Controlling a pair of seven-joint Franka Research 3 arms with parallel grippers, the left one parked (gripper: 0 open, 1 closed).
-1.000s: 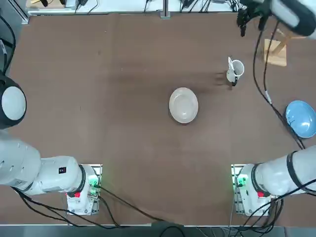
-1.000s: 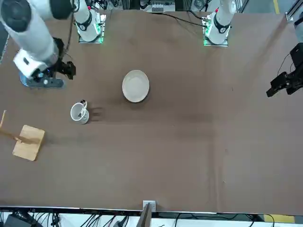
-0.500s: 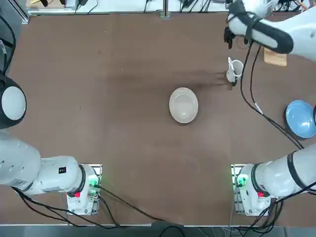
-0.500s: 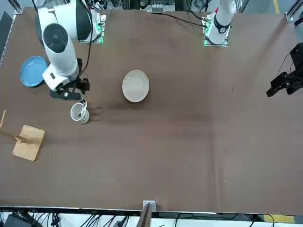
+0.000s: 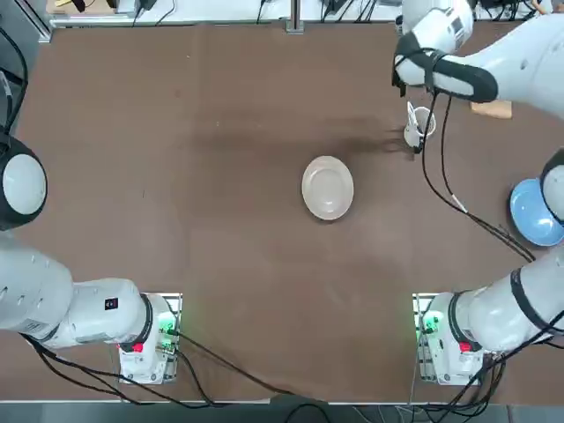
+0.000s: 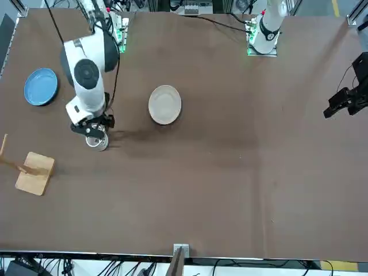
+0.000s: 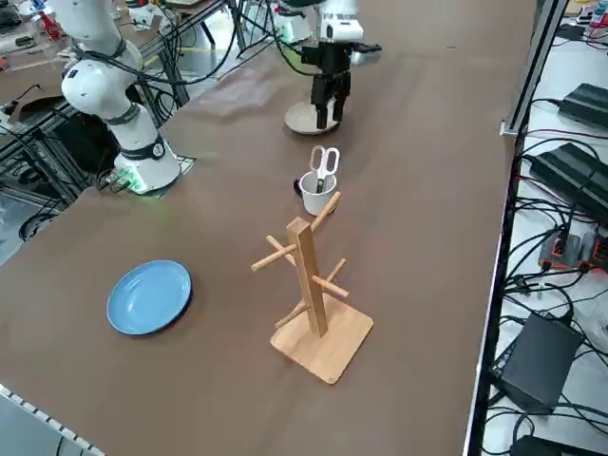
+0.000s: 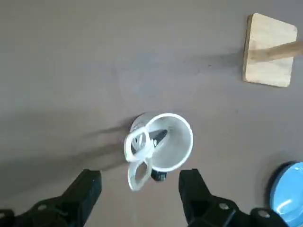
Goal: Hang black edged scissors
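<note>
The black edged scissors (image 8: pixel 138 152) stand blades-down in a white mug (image 8: pixel 173 142), their pale handle loops sticking out over the rim. The same scissors (image 7: pixel 323 162) rise from the mug (image 7: pixel 316 197) in the right side view, a little behind the wooden peg rack (image 7: pixel 309 269). My right gripper (image 8: pixel 140 180) hangs open above the mug, one finger on either side of the handles and not touching them. From overhead, the gripper (image 5: pixel 403 77) sits just beyond the mug (image 5: pixel 419 129); from the front, the gripper (image 6: pixel 92 125) is over the mug (image 6: pixel 98 141).
The wooden rack (image 6: pixel 31 170) stands near the table's far right corner, partly behind my arm from overhead. A blue plate (image 5: pixel 537 211) lies at the right edge. A white dish (image 5: pixel 328 187) sits mid-table. My arm's cable (image 5: pixel 441 181) trails past the mug.
My right arm has swung from beside the rack in toward the mug and come down, so the gripper now hangs over the scissors. The mug and scissors have not moved.
</note>
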